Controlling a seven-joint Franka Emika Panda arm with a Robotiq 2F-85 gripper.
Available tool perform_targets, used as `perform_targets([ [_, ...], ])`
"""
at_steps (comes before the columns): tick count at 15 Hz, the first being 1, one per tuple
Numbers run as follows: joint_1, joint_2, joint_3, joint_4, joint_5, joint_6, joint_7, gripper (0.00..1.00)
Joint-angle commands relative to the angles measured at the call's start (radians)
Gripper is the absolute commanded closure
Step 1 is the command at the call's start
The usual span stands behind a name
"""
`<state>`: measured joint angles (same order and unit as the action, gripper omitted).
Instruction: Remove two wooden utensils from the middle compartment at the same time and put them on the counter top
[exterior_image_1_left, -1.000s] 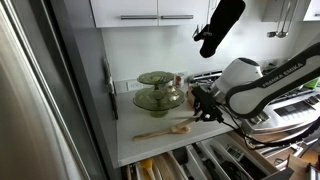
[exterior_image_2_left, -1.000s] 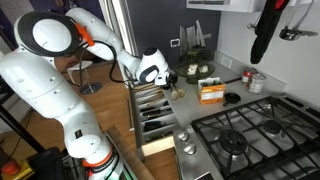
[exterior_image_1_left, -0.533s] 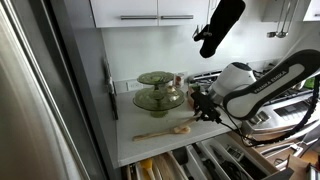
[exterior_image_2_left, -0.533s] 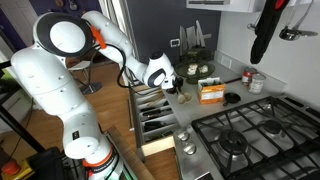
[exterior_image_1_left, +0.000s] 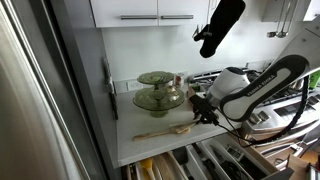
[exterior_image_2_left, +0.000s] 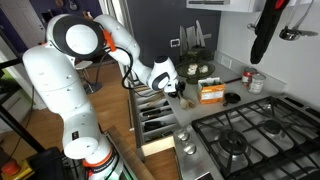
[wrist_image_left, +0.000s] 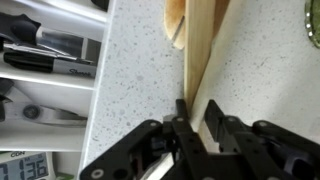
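Nearest, in the wrist view, your gripper (wrist_image_left: 197, 128) stood with one finger on each side of the near end of the two wooden utensils (wrist_image_left: 203, 50). The jaws were close together. Whether they pinched the wood or had already let it go could not be told from any view.

The utensils lay side by side, flat on the speckled white table (wrist_image_left: 130, 70), and ran away from the gripper near the table's front edge. Past that edge the open drawer (wrist_image_left: 45, 70) showed dark-handled and metal tools in its slots. The middle compartment could not be singled out there.

In an exterior view the utensils (exterior_image_1_left: 165, 130) had moved along with the gripper since one second before. They were wholly outside the drawer (exterior_image_1_left: 185, 165). Your arm had moved too. Its upper links had swung toward the table, while the gripper (exterior_image_2_left: 178, 90) had shifted only slightly.

Judged from this, the carry was complete and you were at the release. What remained was to free the wood and back away. Any sideways pull with the jaws not fully parted would likely have dragged the pair toward the edge.

Farther back, the green glass dishes (exterior_image_1_left: 158, 90) stood by the wall, apart from the utensils. The gas hob (exterior_image_2_left: 245, 135) lay well apart and played no part.
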<state>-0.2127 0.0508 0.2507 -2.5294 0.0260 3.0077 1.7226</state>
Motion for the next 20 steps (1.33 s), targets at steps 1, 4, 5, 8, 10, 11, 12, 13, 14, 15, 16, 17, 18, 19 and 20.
perform_targets([
  [1,0.006,-0.020,-0.022,-0.012,-0.065,0.004,0.065,0.39],
  [4,0.004,-0.099,-0.032,-0.057,-0.121,-0.002,0.115,0.17],
  [5,0.001,-0.118,-0.032,-0.067,-0.136,-0.001,0.131,0.08],
  [8,0.001,-0.212,-0.017,-0.134,-0.132,-0.052,0.086,0.00],
  [10,-0.013,-0.286,-0.009,-0.180,-0.192,-0.113,0.078,0.00],
  [11,-0.008,-0.326,-0.007,-0.202,-0.210,-0.151,0.061,0.00],
  [12,0.001,-0.366,-0.006,-0.221,-0.223,-0.198,0.039,0.00],
  [13,0.041,-0.404,-0.030,-0.237,-0.232,-0.255,0.003,0.00],
  [14,0.072,-0.444,-0.034,-0.255,-0.211,-0.299,-0.048,0.00],
  [15,0.092,-0.480,-0.034,-0.265,-0.207,-0.348,-0.090,0.01],
  [16,0.114,-0.521,-0.030,-0.275,-0.202,-0.399,-0.130,0.00],
  [17,0.121,-0.511,-0.017,-0.217,-0.214,-0.468,-0.156,0.00],
  [18,0.143,-0.548,-0.014,-0.220,-0.211,-0.510,-0.192,0.00],
  [19,0.149,-0.578,-0.002,-0.215,-0.218,-0.553,-0.202,0.00],
  [20,0.151,-0.643,0.017,-0.254,-0.238,-0.584,-0.194,0.00],
])
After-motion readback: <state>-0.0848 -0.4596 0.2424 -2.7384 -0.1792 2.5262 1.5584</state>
